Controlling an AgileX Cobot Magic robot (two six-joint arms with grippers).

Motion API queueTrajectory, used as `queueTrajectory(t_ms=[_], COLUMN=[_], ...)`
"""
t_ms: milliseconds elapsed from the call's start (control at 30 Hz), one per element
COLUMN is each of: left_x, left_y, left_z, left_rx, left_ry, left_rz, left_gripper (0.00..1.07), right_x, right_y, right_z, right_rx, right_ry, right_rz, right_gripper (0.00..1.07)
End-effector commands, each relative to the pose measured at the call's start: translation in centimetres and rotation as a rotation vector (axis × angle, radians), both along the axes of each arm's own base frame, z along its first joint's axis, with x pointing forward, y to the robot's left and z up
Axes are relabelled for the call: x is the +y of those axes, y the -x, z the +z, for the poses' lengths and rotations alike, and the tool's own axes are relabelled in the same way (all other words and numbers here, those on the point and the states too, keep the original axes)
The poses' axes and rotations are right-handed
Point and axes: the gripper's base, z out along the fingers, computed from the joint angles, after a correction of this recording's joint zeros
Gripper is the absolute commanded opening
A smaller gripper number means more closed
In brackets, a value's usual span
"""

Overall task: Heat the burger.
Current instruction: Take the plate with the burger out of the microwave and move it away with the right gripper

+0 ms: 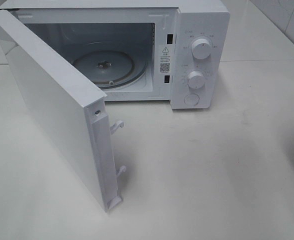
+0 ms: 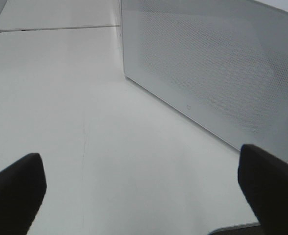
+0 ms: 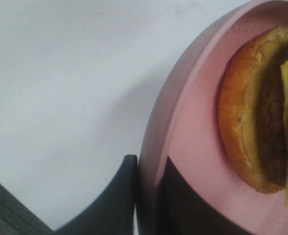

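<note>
Where the right wrist view looks along its own tool, the right gripper (image 3: pixel 151 196) is closed on the rim of the pink plate (image 3: pixel 193 122): one dark finger (image 3: pixel 112 203) lies against the outside of the rim and the other presses on the plate's inner surface, with the rim pinched between them. The burger (image 3: pixel 261 112) rests on this plate, lying just beyond the fingers; its golden-brown bun, dark patty and a yellow layer are visible, the rest being cut off by the frame edge. Behind the plate lies the white table (image 3: pixel 60 73).

In the left wrist view, the left gripper (image 2: pixel 144 188) stands wide open and holds nothing; its two dark fingertips (image 2: pixel 16 188) appear at opposite sides of the frame, above bare table surface. Past them stands the perforated outer face of the microwave door (image 2: pixel 217 68).

In the exterior high view, the door (image 1: pixel 57 115) is swung fully open toward the camera at the left, with its latch hooks showing on its free edge. Farther back sits the white microwave (image 1: pixel 199 30), its cavity exposed, with the glass turntable (image 1: pixel 104 65) lying inside. Two round knobs (image 1: pixel 202 48) and a button occupy the control panel at the right. A sliver of the pink plate's edge shows at the far right border of this view, well apart from the microwave; neither arm is visible here.
</note>
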Motion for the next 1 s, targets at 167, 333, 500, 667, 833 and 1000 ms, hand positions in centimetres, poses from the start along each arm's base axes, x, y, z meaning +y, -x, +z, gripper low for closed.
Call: queueTrajectory(t_ms=[167, 333, 500, 667, 833, 1000], left_x=[0.0, 0.0, 0.0, 0.0, 0.0, 0.0], left_y=[0.0, 0.0, 0.0, 0.0, 0.0, 0.0], left_z=[-0.1, -0.1, -0.1, -0.1, -0.1, -0.1], left_rx=[-0.005, -0.005, -0.005, -0.005, -0.005, -0.005], left_ry=[0.005, 0.005, 0.005, 0.005, 0.005, 0.005], left_rz=[0.004, 0.004, 0.004, 0.004, 0.004, 0.004], left_gripper=[1.01, 1.01, 1.01, 1.01, 1.01, 1.01], right_x=[0.1, 0.7, 1.2, 1.5, 1.9, 2.3], right_y=[-1.9, -3.3, -4.0, -4.6, -5.3, -5.9], right_z=[-0.1, -1.3, -2.1, -2.8, -3.7, -4.5], right_rx=[-0.078, -0.067, -0.059, -0.059, -0.062, -0.065], right_ry=[0.029, 0.030, 0.017, 0.006, -0.004, -0.012], right_rz=[-0.155, -0.271, -0.342, -0.397, -0.452, -0.503], right_gripper=[0.01, 0.01, 0.01, 0.01, 0.01, 0.02])
